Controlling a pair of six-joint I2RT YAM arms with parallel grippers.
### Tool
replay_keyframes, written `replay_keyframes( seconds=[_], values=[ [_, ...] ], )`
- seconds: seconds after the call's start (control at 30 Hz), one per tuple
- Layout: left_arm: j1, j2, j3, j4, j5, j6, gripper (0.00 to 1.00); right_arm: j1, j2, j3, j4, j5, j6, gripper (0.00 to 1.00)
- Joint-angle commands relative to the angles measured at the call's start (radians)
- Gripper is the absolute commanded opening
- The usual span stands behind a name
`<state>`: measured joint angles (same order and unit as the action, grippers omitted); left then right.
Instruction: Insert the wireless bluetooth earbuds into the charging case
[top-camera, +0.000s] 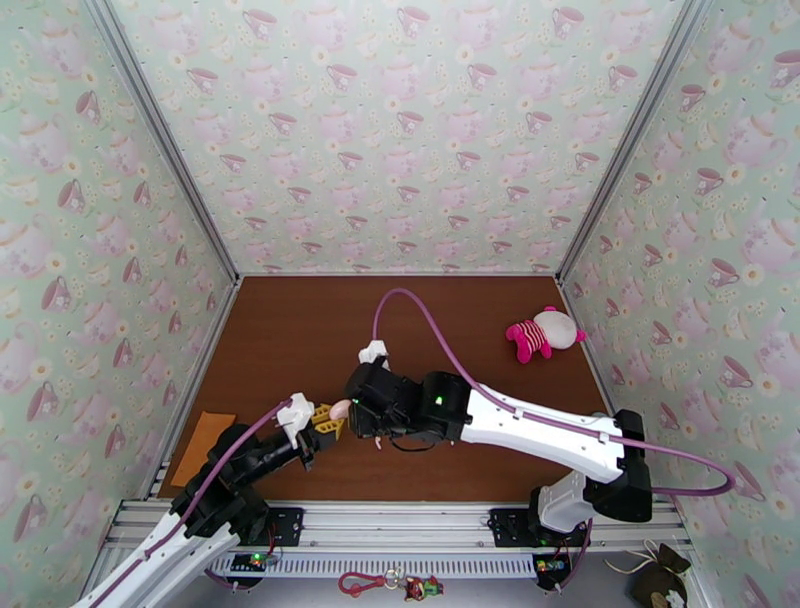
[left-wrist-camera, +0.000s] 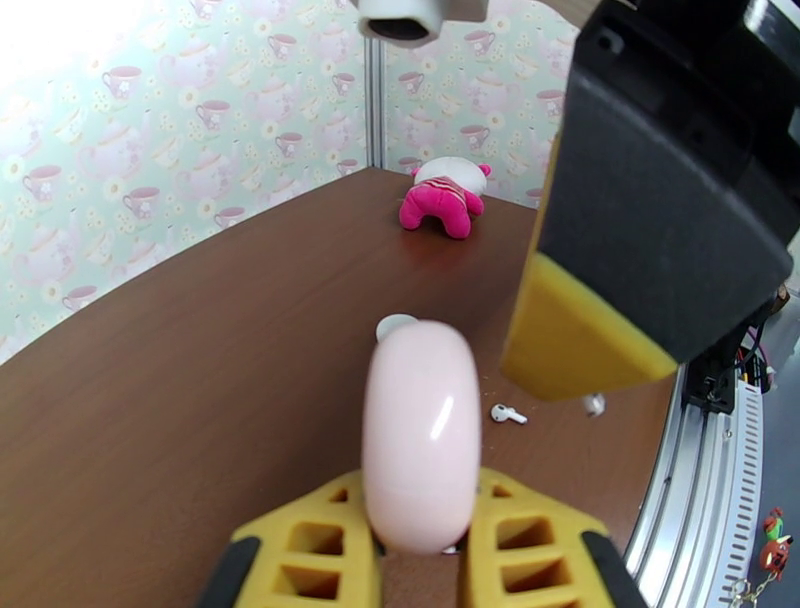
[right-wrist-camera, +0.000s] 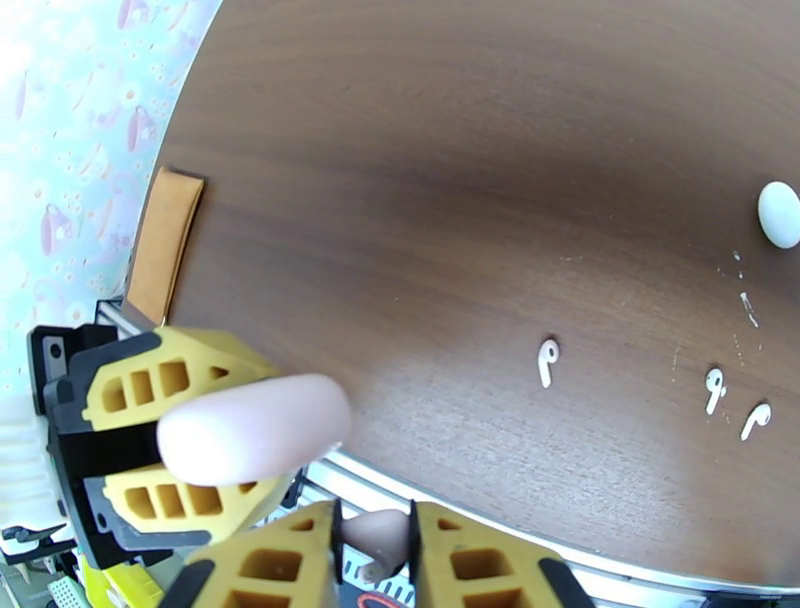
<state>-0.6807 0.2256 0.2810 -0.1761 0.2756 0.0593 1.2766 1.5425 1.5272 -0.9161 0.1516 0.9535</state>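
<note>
Pink round case (left-wrist-camera: 420, 430), stood on edge and pinched between the yellow fingers (left-wrist-camera: 300, 545) of the left gripper (left-wrist-camera: 420, 505). It is lifted clear of the brown wood-grain counter (right-wrist-camera: 450, 150), near the front edge. Its lid looks closed.

Right gripper (right-wrist-camera: 378, 525) sits just beside the case, almost tip to tip with the left. Its jaws are nearly together on a small pale object (right-wrist-camera: 385, 540), too blurred to say if it is an earbud.

Loose on the counter, right wrist view:
- one white earbud (right-wrist-camera: 547, 361) lying alone
- second earbud (right-wrist-camera: 714, 389) and third earbud (right-wrist-camera: 756, 420) close together, not touching, apart from the first
- white case (right-wrist-camera: 780, 213), an oval shape farther out, apart from all three

None of these earbuds is in either case.

Pink-and-white plush toy (top-camera: 541, 334) lies at the far right of the counter, well apart from both grippers. Tan pad (right-wrist-camera: 165, 245) lies flat at the left edge.
</note>
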Motion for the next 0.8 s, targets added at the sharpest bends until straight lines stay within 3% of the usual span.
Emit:
replay_keyframes(
  seconds=[0.0,0.77],
  values=[
    [-0.004,0.004,-0.009,0.010,-0.012,0.004,0.00,0.009,-0.005,0.027,0.020,-0.015,-0.013,0.25],
    [-0.021,0.003,-0.013,0.012,0.048,0.025,0.00,0.010,0.037,0.085,0.022,-0.011,-0.046,0.24]
  ],
)
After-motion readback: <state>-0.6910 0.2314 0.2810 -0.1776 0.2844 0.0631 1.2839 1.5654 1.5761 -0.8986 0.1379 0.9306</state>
